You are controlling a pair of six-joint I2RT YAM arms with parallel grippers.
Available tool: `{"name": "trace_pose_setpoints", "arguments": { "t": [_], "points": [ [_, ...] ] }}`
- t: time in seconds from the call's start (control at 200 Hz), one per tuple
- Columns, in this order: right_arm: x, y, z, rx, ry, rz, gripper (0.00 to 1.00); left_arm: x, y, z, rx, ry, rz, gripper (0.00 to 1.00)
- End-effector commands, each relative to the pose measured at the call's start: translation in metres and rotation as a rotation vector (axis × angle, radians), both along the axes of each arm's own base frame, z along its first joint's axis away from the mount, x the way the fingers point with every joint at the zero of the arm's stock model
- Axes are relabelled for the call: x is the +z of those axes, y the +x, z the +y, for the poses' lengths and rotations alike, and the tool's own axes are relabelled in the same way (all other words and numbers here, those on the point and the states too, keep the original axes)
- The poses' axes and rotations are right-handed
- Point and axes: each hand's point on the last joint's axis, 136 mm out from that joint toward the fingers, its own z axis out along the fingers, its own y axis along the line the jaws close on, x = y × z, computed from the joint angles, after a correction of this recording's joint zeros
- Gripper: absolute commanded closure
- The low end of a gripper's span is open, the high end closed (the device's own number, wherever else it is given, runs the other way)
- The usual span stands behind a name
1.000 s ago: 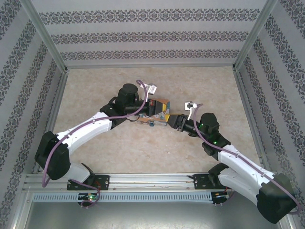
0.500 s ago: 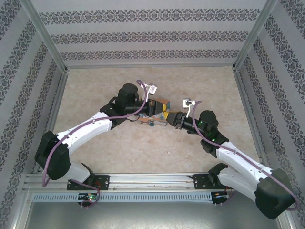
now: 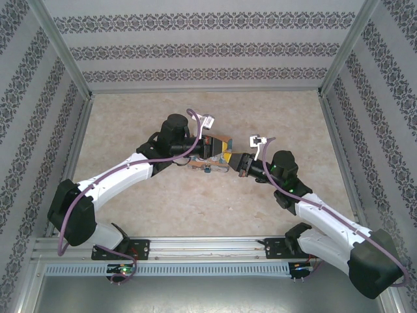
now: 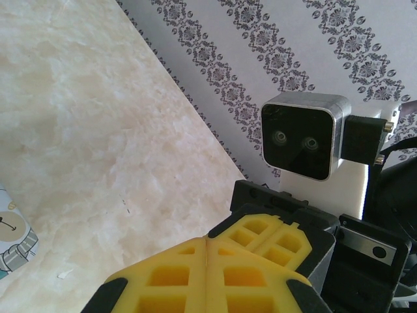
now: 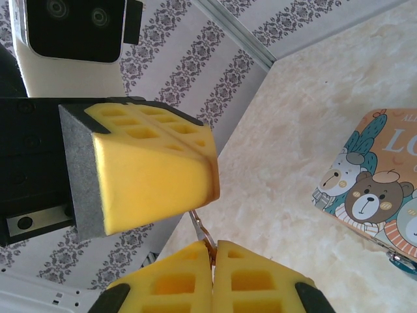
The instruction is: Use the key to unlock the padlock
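Padlock [image 3: 206, 169]: one, tiny and teal. In the overhead view it sits just near of the left gripper [image 4: 206, 261], at the middle of the tin box's near edge. I cannot tell whether it hangs from the tin.

Left claw: pads pressed flat together. I cannot tell whether they trap anything.

Right claw: the right gripper [image 5: 212, 261] is closed narrow, with a thin metal loop [image 5: 201, 229] pinched at the seam of its pads. I judge this to be the key or its ring. The loop's upper end runs to the edge of the left pads, so the two claws stand tip to tip above the table.

Step in hand, as I judge it: securing the key. The pinch is shallow and sits at the very tips, so I would check that it holds before pulling clear. After that the padlock needs steadying, keyhole facing the key, since so small a body would skid under any push.

Count: one padlock, one tin box, one metal loop, two claws.
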Motion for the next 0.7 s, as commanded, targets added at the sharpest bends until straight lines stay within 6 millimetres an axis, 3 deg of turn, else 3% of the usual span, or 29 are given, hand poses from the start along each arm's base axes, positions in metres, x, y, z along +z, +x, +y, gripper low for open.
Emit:
{"name": "trace_pose_setpoints", "arguments": {
  "t": [0.0,0.175,0.29,0.48,0.595,0.695],
  "points": [
    [0.014,0.002,-0.001,-0.005,0.019,-0.039,1.0,0.021,0.006,0.005,0.027,-0.038,-0.051,0.93],
    [0.007,0.003,-0.005,-0.034,-0.004,-0.026,1.0,0.022,0.015,0.018,0.088,-0.024,-0.062,0.67],
    [-0.002,0.005,-0.009,-0.06,-0.042,0.001,1.0,0.009,0.025,0.04,0.182,0.019,-0.033,0.5],
    [-0.02,0.008,-0.018,-0.103,-0.114,0.054,1.0,-0.03,0.03,0.087,0.358,0.118,0.045,0.34],
    [-0.028,0.01,-0.023,-0.124,-0.136,0.077,1.0,-0.06,0.023,0.108,0.428,0.182,0.106,0.31],
    [-0.032,0.011,-0.025,-0.132,-0.155,0.09,1.0,-0.084,0.016,0.116,0.45,0.205,0.175,0.3]
  ]
}}
